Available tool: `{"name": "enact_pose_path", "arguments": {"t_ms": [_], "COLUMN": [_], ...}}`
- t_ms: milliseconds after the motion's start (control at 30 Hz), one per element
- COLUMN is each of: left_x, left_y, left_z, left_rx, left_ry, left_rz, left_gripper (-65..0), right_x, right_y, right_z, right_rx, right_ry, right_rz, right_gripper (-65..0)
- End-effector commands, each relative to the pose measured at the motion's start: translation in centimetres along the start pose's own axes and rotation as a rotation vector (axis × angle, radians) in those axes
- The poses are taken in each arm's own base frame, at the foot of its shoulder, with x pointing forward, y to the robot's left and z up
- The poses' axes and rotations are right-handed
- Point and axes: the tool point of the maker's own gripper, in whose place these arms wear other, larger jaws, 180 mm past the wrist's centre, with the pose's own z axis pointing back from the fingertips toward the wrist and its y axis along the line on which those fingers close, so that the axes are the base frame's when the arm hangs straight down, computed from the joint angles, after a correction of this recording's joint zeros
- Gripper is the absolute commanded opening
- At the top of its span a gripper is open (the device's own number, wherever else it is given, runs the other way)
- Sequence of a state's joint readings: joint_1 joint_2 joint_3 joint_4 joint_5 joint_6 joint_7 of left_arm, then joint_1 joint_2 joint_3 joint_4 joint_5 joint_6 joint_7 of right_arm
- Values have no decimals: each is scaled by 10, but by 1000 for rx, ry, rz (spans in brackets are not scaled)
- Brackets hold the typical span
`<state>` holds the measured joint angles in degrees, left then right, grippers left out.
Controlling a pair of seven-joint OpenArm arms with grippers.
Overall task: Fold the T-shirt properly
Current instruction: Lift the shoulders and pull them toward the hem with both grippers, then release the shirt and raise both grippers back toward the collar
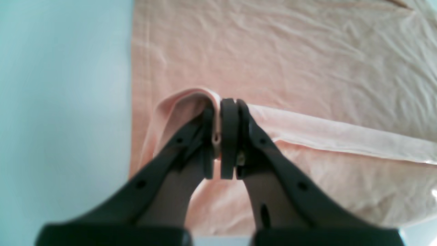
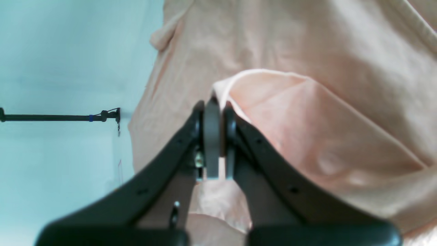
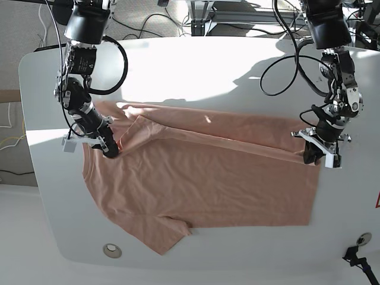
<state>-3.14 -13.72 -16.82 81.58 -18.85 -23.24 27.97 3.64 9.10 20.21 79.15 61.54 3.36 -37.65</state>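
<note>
I see a white table [image 3: 178,65] with rounded corners, smooth and matte, sunlit across its far half, with cast shadows of the arms there. Beyond the table's far edge are black cables and metal frame legs on a grey floor. A small round metal fitting [image 3: 111,250] sits in the table near its front edge.

The T-shirt [image 3: 208,184] lies spread over the middle of the table, salmon-pink cotton, thin and finely wrinkled, no print. Its far edge is lifted and turned over onto itself in a long narrow fold running across the table. One short sleeve [image 3: 166,234] points toward the table's front edge.

My left gripper [image 1: 223,136] has its dark, flat-padded fingers pressed together, pinching a doubled hem of the T-shirt; the cloth curls over the pads. My right gripper [image 2: 213,143] is likewise clamped, fingers pinching a raised fold of the T-shirt, which drapes away in a soft tent. In the base view the two grippers sit at opposite ends of the folded far edge
</note>
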Motion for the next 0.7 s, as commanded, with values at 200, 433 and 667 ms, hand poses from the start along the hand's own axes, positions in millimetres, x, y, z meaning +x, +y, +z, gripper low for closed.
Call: {"name": "enact_pose_path", "arguments": {"t_ms": [200, 433, 667], "left_x": [48, 82, 63], "left_y": [25, 49, 29], "left_z": [-7, 7, 41], "left_rx": [42, 83, 45], "left_ry": [-77, -127, -211], "left_rz": [-60, -142, -222], "left_gripper": [-92, 0, 0], "right_x": [48, 74, 74], "right_y": [18, 6, -8], "right_z": [-1, 28, 73], "right_rx": [35, -37, -234], "right_ry": [-68, -6, -5], "right_rz": [69, 232, 644], "right_gripper": [-205, -197, -197]}}
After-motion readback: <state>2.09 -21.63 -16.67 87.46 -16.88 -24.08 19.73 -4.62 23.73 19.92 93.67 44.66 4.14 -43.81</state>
